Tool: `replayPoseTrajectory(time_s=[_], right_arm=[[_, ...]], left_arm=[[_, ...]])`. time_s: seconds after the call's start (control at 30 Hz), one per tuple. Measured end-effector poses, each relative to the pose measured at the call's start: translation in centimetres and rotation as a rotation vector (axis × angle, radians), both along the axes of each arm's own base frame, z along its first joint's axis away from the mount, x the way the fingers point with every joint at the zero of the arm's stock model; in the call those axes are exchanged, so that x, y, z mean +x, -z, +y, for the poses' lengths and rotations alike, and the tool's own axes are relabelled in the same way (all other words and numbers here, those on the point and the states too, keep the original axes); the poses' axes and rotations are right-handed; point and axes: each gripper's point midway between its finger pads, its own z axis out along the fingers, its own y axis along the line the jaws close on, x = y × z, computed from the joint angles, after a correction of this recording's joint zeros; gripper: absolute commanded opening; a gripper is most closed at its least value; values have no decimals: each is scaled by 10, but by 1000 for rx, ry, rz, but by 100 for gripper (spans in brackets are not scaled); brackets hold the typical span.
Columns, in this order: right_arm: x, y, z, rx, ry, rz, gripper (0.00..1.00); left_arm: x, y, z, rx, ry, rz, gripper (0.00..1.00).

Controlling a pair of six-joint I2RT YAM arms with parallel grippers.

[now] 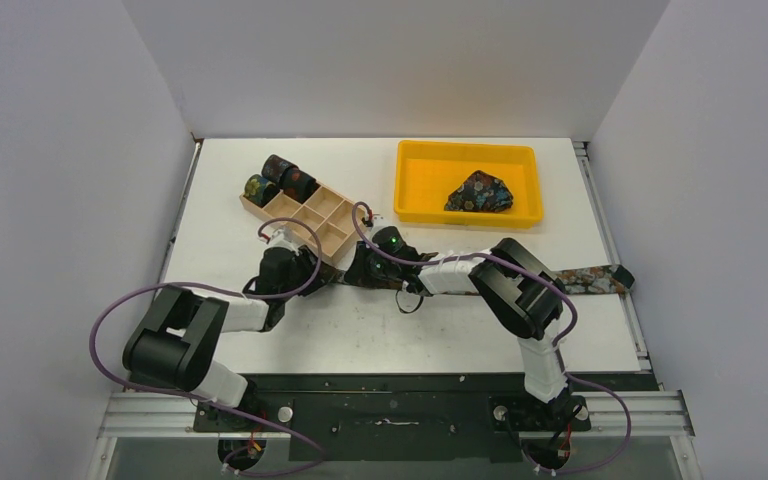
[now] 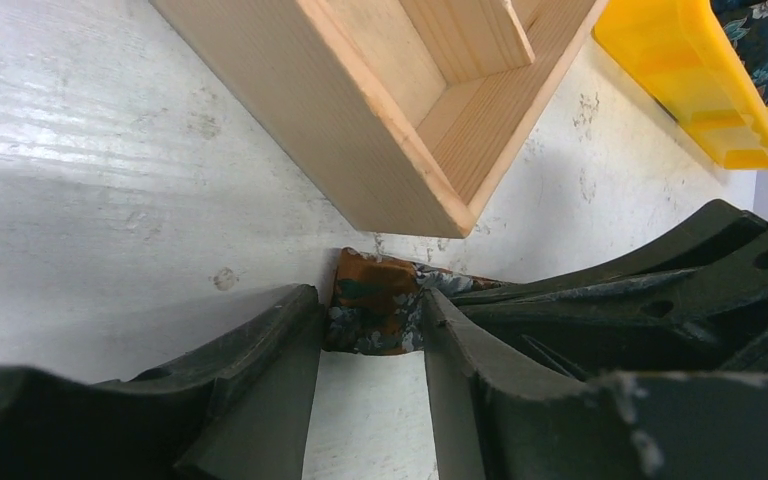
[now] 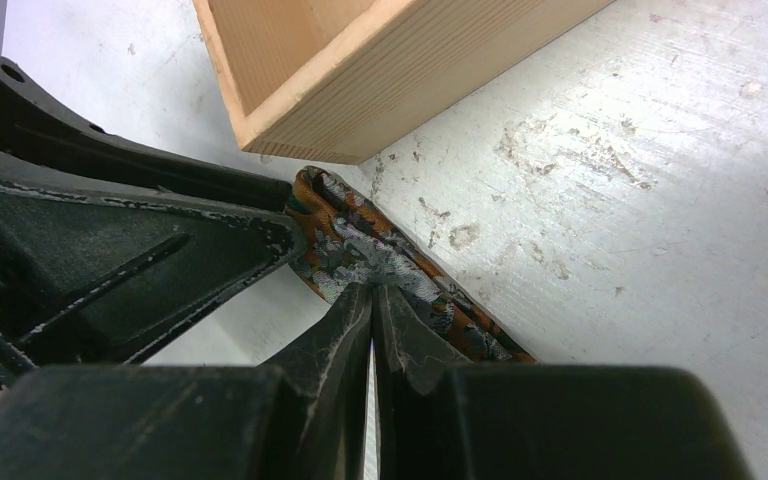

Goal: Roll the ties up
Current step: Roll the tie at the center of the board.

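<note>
Right gripper [image 3: 372, 288], jaws pressed together, pinches a bunched fold of the rust-brown, blue-speckled fabric necktie [image 3: 332, 225] against the white table [image 1: 410, 330]. Left gripper [image 2: 372, 300], jaws partly spread, clasps the necktie's narrow end between its fingertips, just beside the near corner of the pale wooden compartment box [image 1: 312, 222]. From there the strip runs flat along the table toward its right edge. Three rolled dark ties [image 1: 280, 178] stand in the far compartments of the box. A blue floral tie [image 1: 480, 192] lies crumpled in the yellow plastic tray [image 1: 468, 148] at the back of the table.
</note>
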Motion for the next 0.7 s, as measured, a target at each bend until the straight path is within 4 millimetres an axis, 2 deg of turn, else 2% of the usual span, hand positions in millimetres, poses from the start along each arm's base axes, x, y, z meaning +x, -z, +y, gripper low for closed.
replayPoseTrajectory(time_s=[0.23,0.47,0.7], right_arm=[[0,0,0,0,0,0,5],[-2,-1,-2,-2,2,0,5],[-8,-2,-24,-80,28,-11,5]], left_arm=[[-2,8,-12,42,43,22,0],[-6,8,-10,55,30,37,0],[-28,5,4,144,-6,93,0]])
